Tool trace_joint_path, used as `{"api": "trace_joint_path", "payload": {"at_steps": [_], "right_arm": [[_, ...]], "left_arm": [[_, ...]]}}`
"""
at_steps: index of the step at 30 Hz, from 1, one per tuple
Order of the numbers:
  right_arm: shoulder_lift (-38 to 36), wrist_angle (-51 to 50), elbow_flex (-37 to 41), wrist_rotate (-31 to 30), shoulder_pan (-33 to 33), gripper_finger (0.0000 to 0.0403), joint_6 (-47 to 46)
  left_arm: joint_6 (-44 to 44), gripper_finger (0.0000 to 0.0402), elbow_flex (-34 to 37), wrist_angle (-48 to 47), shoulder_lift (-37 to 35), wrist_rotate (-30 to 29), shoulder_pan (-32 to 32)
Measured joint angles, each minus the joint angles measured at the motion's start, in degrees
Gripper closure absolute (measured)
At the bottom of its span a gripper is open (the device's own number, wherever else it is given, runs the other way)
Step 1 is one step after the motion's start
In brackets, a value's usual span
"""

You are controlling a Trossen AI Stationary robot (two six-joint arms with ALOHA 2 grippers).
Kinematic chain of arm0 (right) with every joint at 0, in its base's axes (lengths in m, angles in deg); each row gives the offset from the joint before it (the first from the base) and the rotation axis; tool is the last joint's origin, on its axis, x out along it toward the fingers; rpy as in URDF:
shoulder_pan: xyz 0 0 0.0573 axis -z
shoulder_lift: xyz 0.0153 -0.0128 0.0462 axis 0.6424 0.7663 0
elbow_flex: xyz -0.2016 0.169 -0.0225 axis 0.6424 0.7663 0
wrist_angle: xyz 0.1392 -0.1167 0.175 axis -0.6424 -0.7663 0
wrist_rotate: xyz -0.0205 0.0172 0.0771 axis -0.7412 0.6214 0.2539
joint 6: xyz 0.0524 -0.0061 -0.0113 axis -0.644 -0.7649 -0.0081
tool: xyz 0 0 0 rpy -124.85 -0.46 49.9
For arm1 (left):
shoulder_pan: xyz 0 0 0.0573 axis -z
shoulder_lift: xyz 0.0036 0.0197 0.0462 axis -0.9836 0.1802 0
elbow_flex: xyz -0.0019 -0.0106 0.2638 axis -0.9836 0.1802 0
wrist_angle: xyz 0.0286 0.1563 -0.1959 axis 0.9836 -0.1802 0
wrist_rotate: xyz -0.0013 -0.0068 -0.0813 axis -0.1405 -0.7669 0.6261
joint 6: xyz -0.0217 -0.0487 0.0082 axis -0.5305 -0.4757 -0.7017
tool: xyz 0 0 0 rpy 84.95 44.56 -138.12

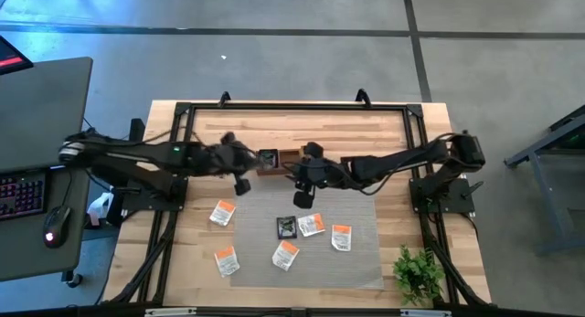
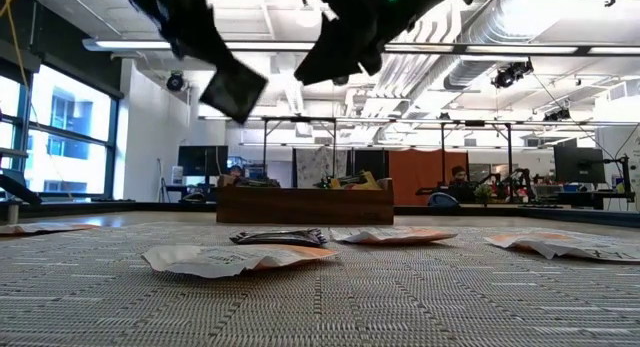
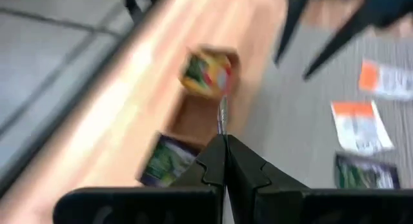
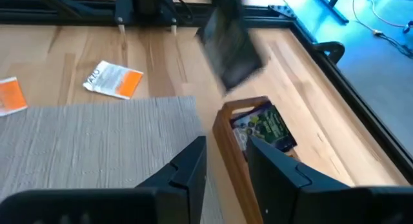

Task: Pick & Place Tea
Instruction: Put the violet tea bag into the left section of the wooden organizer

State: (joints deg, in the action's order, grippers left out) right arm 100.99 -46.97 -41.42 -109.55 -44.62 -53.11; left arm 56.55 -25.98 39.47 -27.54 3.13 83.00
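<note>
A black tea sachet (image 2: 232, 87) hangs in the air from my left gripper (image 1: 239, 174), which is shut on it just left of the brown wooden box (image 1: 279, 160). The box stands at the mat's far edge with sachets inside (image 4: 268, 127). My right gripper (image 4: 226, 166) is open, with nothing between its fingers, above the box's right end. Several white-and-orange sachets (image 1: 286, 254) and one black sachet (image 1: 286, 227) lie flat on the grey mat (image 1: 356, 271). My left gripper pinches the black sachet's upper end (image 2: 215, 62) between its two shut fingers, which slant down from the table's left. In the left wrist view the sachet shows edge-on (image 3: 222, 117), sticking out past the fingertips. It hangs tilted below the fingers, clear of table and box.
A black metal frame (image 1: 292, 107) borders the wooden table. A small green plant (image 1: 419, 271) stands at the near right corner. One white-and-orange sachet (image 1: 223, 212) lies at the mat's left edge. A desk with keyboard and mouse (image 1: 37, 198) stands left of the table.
</note>
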Motion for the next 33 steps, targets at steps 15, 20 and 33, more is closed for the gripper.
{"api": "trace_joint_path", "payload": {"at_steps": [15, 20, 33], "right_arm": [[0.1, -5.22, 0.0, -0.65, 0.15, 0.0297, -0.98], [0.1, -5.18, 0.0, -0.63, 0.15, 0.0296, -0.94], [0.1, -3.41, 0.0, -1.13, 0.15, 0.0299, -0.94]], "left_arm": [[0.22, 0.0401, 27.53, 45.05, -3.26, 13.18, -13.01], [-0.99, 0.0401, 29.88, 52.06, 1.76, 20.3, -18.79], [-0.58, 0.0401, 29.77, 61.2, 15.87, 22.4, -20.28]]}}
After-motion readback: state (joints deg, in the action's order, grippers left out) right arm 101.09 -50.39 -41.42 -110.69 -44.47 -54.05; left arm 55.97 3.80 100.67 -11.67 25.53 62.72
